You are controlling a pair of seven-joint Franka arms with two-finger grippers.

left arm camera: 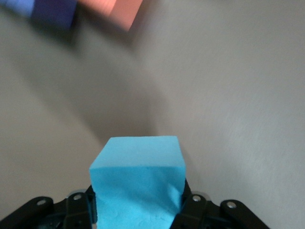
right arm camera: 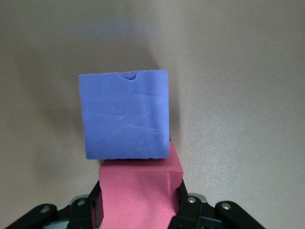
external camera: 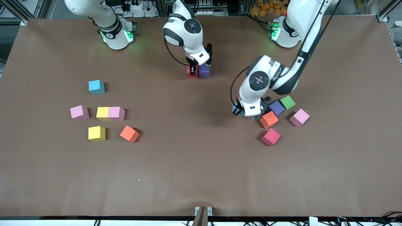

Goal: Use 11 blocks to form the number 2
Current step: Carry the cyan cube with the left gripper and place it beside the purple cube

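My right gripper [external camera: 192,69] [right arm camera: 138,207] is shut on a red block [external camera: 192,72] [right arm camera: 138,188] that stands against a purple block [external camera: 204,70] [right arm camera: 126,117] in the table's middle, near the robots' bases. My left gripper [external camera: 237,110] [left arm camera: 137,205] is shut on a light blue block [external camera: 235,110] [left arm camera: 137,174] over the table, beside an orange block [external camera: 269,119] [left arm camera: 116,12] and another purple block [external camera: 276,107] [left arm camera: 52,9]. A pink block [external camera: 299,117] and a red block [external camera: 271,137] lie close by. No number 2 is in view.
A green cube [external camera: 287,102] touches the purple block near the left gripper. Toward the right arm's end lie a light blue block [external camera: 95,87], a pink block [external camera: 79,112], a touching yellow [external camera: 102,113] and pink [external camera: 116,113] pair, a yellow block [external camera: 96,133] and an orange block [external camera: 129,134].
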